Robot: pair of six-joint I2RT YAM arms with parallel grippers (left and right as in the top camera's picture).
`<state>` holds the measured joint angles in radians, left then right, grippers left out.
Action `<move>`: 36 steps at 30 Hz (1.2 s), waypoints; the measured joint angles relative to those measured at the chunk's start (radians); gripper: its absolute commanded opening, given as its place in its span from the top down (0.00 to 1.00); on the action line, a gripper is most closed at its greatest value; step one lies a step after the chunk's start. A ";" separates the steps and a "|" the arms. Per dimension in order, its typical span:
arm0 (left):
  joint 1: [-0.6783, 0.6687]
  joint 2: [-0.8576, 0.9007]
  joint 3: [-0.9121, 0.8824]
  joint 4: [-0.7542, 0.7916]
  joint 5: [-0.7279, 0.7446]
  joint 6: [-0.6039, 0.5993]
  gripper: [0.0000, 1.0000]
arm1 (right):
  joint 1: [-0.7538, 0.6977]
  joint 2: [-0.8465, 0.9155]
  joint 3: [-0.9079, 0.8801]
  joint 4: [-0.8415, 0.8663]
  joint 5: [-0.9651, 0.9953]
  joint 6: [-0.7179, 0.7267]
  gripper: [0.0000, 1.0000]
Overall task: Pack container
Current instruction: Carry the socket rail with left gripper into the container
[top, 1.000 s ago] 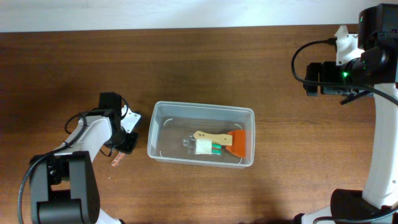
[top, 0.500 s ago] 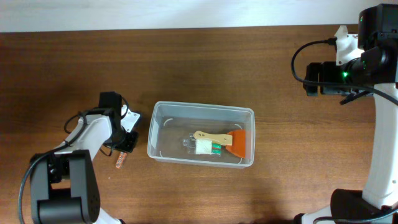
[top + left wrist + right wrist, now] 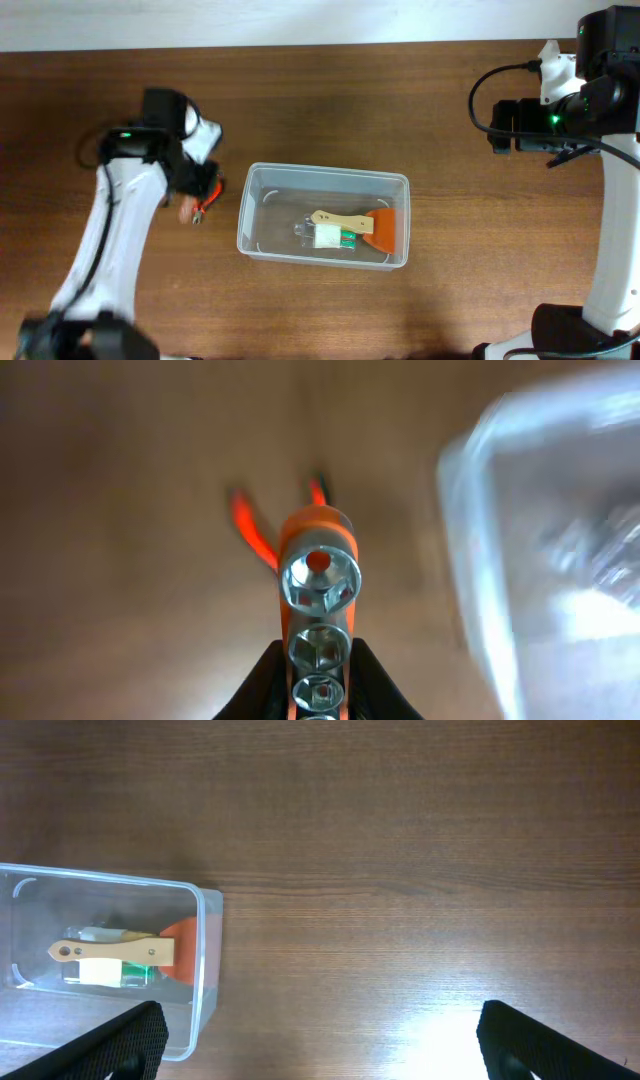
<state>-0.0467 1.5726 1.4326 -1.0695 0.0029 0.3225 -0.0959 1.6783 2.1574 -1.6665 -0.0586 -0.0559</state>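
Clear plastic container (image 3: 246,215), wood table (image 3: 400,100), shiny metal sockets (image 3: 319,578) — holder (image 3: 315,526) perhaps plastic

No text, number or brand can be read in any view — the white-and-green packet (image 3: 330,237) inside the container (image 3: 320,172) is too small to make out, and the sockets (image 3: 320,585) on the orange rail (image 3: 316,525) show only blurred metal.

The left arm (image 3: 108,232) stretches from 7 o'clock toward 10 o'clock, and the left pincer (image 3: 318,692) is clamped on an orange socket rail (image 3: 318,575). The right arm (image 3: 610,250) stands at 3 o'clock, with the right pincer (image 3: 320,1032) spread wide and pointing down at a slant.
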 measured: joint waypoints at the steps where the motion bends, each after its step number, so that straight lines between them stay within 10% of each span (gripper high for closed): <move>1: -0.010 -0.022 0.024 0.002 0.009 0.011 0.99 | 0.000 0.000 0.000 0.003 0.000 0.000 0.01; 14: -0.384 0.025 0.065 -0.008 0.151 0.459 0.98 | 0.000 0.000 0.000 0.013 0.001 0.000 0.01; 25: -0.400 0.292 0.062 -0.049 0.158 0.531 0.97 | 0.000 0.000 0.000 0.013 0.002 -0.001 0.01; 33: -0.400 0.394 0.061 -0.053 0.158 0.531 0.38 | 0.000 0.000 0.000 0.013 0.002 0.000 0.01; 36: -0.400 0.399 0.061 -0.053 0.158 0.528 0.34 | 0.000 0.000 0.000 0.013 0.002 0.000 0.01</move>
<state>-0.4465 1.9720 1.4940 -1.1225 0.1612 0.8505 -0.0959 1.6783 2.1574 -1.6535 -0.0566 -0.0559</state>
